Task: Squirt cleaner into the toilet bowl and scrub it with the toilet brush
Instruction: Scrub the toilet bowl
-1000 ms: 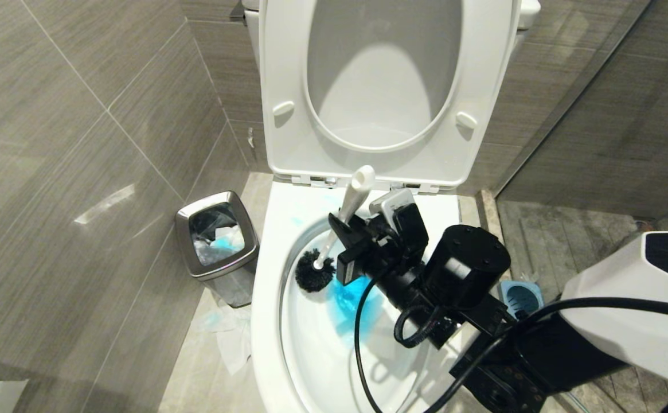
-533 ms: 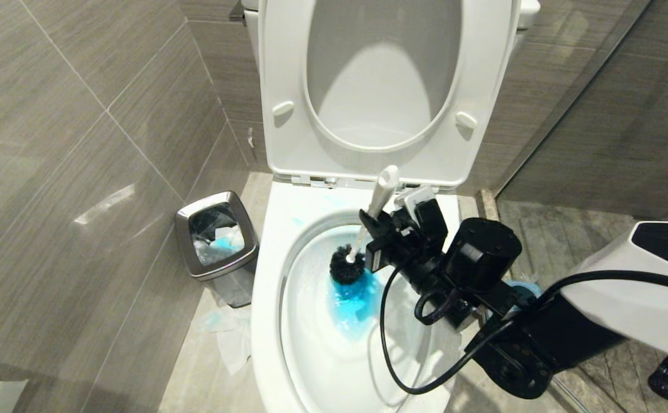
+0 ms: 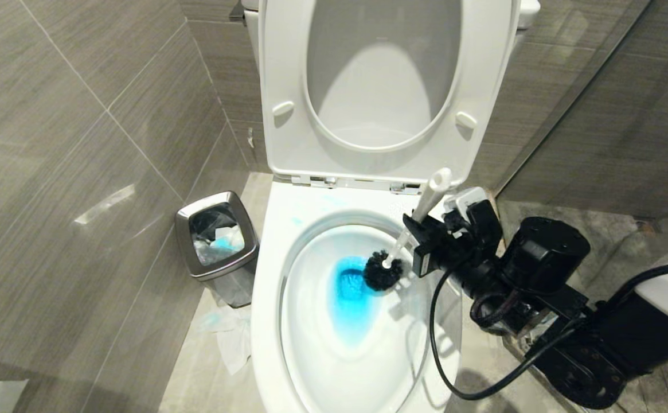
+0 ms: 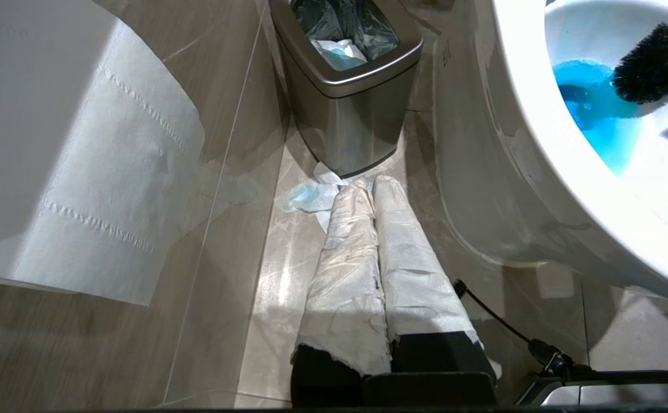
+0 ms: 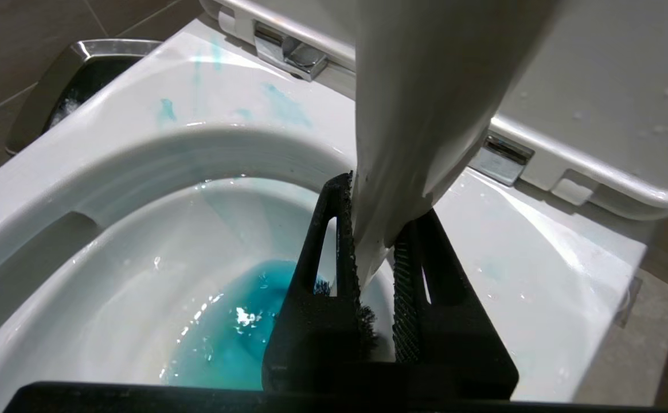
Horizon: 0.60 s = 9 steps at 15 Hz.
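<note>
grey tiles surround the bowl [image 3: 265, 298]; our right hand [image 3: 417, 232] clamps the brush [image 3: 420, 215] handle, bristles at the blue cleaner [image 3: 348, 298]. our left hand [image 4: 371, 189], pressed together, hangs near the bin [image 4: 348, 97].

No legible text, label, brand or number — on any surface in view.

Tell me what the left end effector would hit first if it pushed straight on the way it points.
Probably the tissues on the floor by the bin; the shut left end effector points down at them, though depth is unclear.
</note>
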Tool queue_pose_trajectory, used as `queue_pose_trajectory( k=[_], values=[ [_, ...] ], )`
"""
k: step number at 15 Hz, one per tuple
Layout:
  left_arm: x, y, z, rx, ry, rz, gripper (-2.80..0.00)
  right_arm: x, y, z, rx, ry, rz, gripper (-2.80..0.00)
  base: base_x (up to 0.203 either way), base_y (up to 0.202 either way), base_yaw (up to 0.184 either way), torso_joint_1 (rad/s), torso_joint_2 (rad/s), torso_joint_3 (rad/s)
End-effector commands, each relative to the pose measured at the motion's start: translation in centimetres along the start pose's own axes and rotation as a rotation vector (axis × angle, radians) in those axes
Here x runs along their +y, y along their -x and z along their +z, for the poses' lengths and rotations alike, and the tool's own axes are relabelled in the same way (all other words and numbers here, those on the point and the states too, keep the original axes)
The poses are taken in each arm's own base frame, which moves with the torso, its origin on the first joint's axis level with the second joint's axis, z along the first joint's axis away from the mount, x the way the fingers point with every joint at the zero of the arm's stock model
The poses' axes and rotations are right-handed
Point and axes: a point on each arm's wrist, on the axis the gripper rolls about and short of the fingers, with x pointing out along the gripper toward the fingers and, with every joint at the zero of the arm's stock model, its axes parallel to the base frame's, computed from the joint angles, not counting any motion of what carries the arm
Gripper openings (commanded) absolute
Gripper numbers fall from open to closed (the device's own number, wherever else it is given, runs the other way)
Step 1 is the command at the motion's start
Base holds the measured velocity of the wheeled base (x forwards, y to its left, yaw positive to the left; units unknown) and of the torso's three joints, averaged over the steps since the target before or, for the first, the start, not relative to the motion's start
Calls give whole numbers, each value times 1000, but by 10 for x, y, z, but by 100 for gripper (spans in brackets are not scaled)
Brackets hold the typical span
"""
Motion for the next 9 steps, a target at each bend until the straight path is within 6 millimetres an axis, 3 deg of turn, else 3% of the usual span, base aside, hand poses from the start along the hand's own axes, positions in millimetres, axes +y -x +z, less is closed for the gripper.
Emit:
queue_pose_trajectory(
  k=[1,5,9],
  values=[
    [0,0,0,0,0,0,-280,-5,15,13,-22,3,-2,-280,0,0,0,0,0,0],
    [0,0,0,0,0,0,-280,-2,41,16,-1,7,65,-280,0,0,0,0,0,0],
    [0,0,0,0,0,0,-280,27,60,20,2,-8,197,-280,0,0,0,0,0,0]
  ],
)
